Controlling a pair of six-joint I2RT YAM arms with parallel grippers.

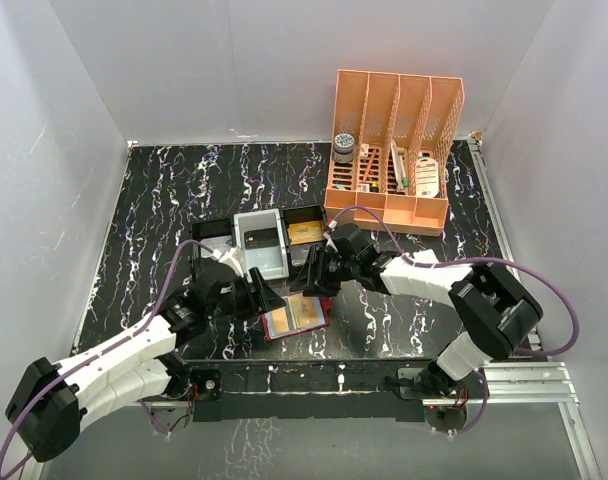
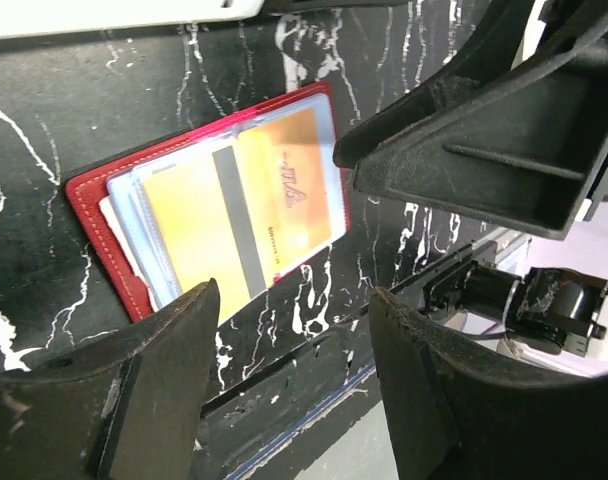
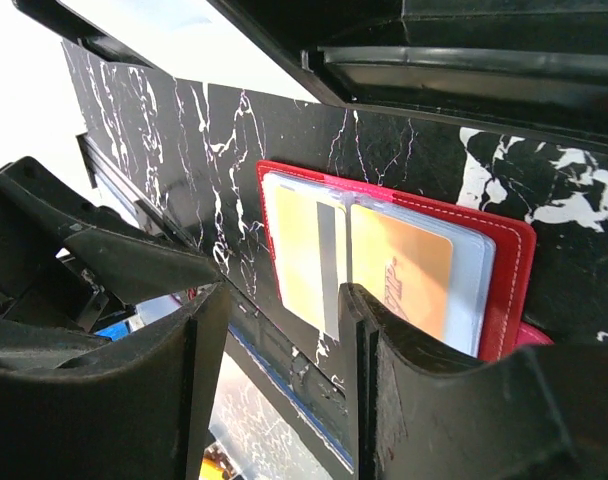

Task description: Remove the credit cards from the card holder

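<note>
left gripper (image 2: pixel 294 298) and right gripper (image 3: pixel 284 292) hover open, empty, over the holder (image 1: pixel 294 318) at the near edge of the tabletop (image 1: pixel 164 200); you pinch the card (image 2: pixel 249 200) next.

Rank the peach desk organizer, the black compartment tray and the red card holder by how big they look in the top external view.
1. peach desk organizer: clearly the largest.
2. black compartment tray: in between.
3. red card holder: smallest, lying open.
No close calls between them.
</note>
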